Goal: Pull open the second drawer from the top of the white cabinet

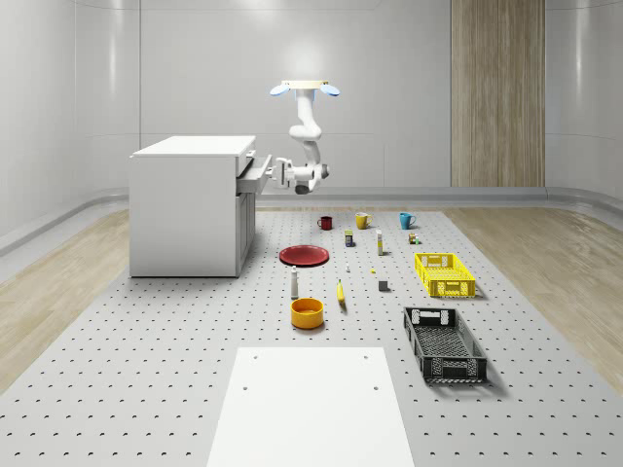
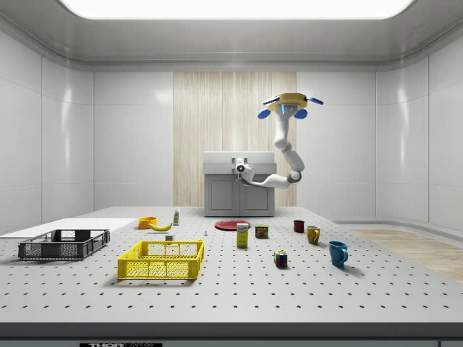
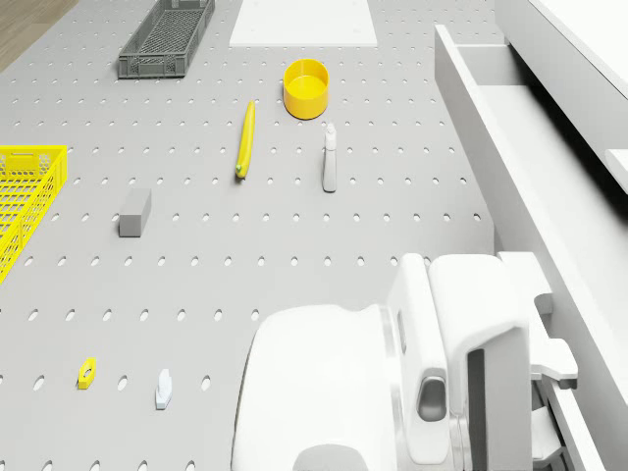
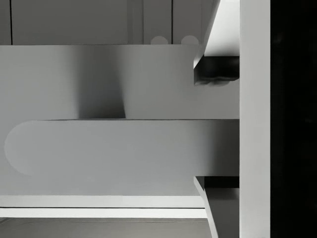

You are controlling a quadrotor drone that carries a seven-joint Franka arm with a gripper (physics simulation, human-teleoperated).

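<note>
The white cabinet [image 1: 190,209] stands at the whole-scene view's left on the perforated table. Its second drawer from the top [image 1: 255,174] juts out of the front, and its inside [image 3: 510,137] lies open below the drone. The drone [image 1: 305,89] hovers above and in front of the cabinet, its arm bent down toward the drawer. My gripper [image 1: 283,173] is at the drawer's front. In the wrist view the rounded handle bar [image 4: 114,148] runs between my gripper's [image 4: 195,130] jaws. One fingertip [image 4: 215,69] stands apart from the bar; the other [image 4: 218,198] lies at its edge.
In front of the cabinet lie a red plate [image 1: 304,255], a white bottle [image 1: 294,282], a banana [image 1: 341,292] and an orange bowl [image 1: 307,312]. Mugs [image 1: 362,220] stand further back. A yellow crate [image 1: 445,274] and a black crate [image 1: 444,343] are at the right, a white board [image 1: 311,409] in front.
</note>
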